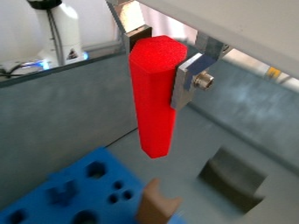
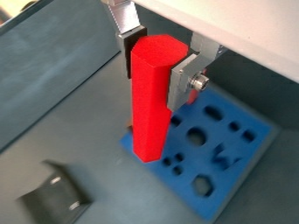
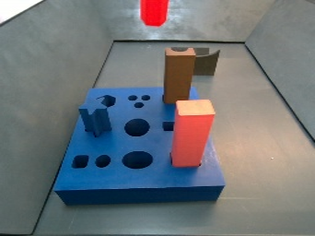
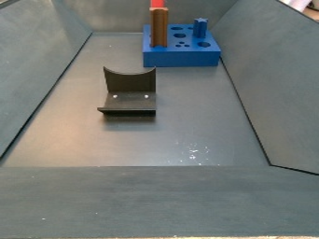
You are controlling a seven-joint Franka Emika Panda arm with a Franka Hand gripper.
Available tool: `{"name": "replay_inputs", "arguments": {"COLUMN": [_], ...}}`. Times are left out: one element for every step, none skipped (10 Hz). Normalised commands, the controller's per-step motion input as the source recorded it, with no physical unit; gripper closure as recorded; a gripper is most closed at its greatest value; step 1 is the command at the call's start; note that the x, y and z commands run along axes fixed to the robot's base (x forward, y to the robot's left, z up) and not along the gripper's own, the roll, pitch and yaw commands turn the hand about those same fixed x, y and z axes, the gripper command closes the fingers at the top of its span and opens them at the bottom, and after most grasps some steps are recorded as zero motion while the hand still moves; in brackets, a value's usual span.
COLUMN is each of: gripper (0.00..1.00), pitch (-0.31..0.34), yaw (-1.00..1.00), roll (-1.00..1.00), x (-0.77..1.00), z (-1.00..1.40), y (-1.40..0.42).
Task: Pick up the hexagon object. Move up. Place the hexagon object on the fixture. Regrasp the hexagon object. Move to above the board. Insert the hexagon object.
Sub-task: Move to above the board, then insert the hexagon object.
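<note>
In both wrist views my gripper [image 1: 158, 61] [image 2: 156, 68] is shut on the top end of the hexagon object [image 1: 153, 105] [image 2: 149, 109], a slim bright red rod that hangs upright, high off the floor. A silver finger [image 1: 187, 80] presses one flat side of it. In a side view only the rod's lower end [image 3: 153, 11] shows at the top edge, and the gripper itself is out of frame. The blue board [image 3: 123, 175] [image 2: 239, 162] [image 1: 70, 188] [image 4: 182, 51] lies below. The dark fixture [image 4: 127, 91] [image 3: 207, 60] [image 1: 233, 179] [image 2: 52, 197] stands on the floor, apart from the board.
A tall brown post [image 3: 179, 74] [image 1: 158, 206] and a thick red square block [image 3: 192, 134] stand in the board, along with a small blue peg [image 3: 94, 120]. Sloping grey walls [image 4: 50, 84] enclose the floor.
</note>
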Motion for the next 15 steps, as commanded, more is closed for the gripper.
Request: {"name": "replay_inputs", "arguments": {"gripper": [1.0, 1.0, 1.0, 1.0, 1.0, 1.0, 1.0, 1.0, 1.0, 1.0, 1.0, 1.0, 1.0, 1.0, 1.0], "pitch": [-0.013, -0.023, -0.026, -0.031, -0.033, 0.0, -0.054, -0.116, -0.19, -0.203, -0.209, -0.169, -0.227, -0.214, -0.213], "yaw": [-0.06, -0.04, -0.03, -0.02, 0.0, 0.0, -0.19, -0.53, -0.46, -0.32, -0.21, -0.11, -0.3, -0.63, -0.63], "roll": [-0.76, -0.55, -0.37, -0.26, 0.0, 0.0, 0.0, -0.02, -0.11, -0.16, -0.23, -0.35, -0.37, -0.29, -0.29], "x": [-0.11, -0.08, -0.07, -0.05, -0.05, 0.0, -0.17, -0.54, -0.64, -0.75, -0.81, -0.8, -0.6, -0.49, -0.48], "z": [0.02, 0.01, 0.01, 0.0, 0.0, -0.09, -0.23, -0.29, -0.29, -0.31, -0.41, -0.45, -0.38, -0.47, -0.47], "y": [-0.04, -0.02, 0.0, 0.0, 0.0, 0.04, 0.03, 0.11, 0.17, 0.24, 0.27, 0.35, 0.18, 0.0, 0.0]}}
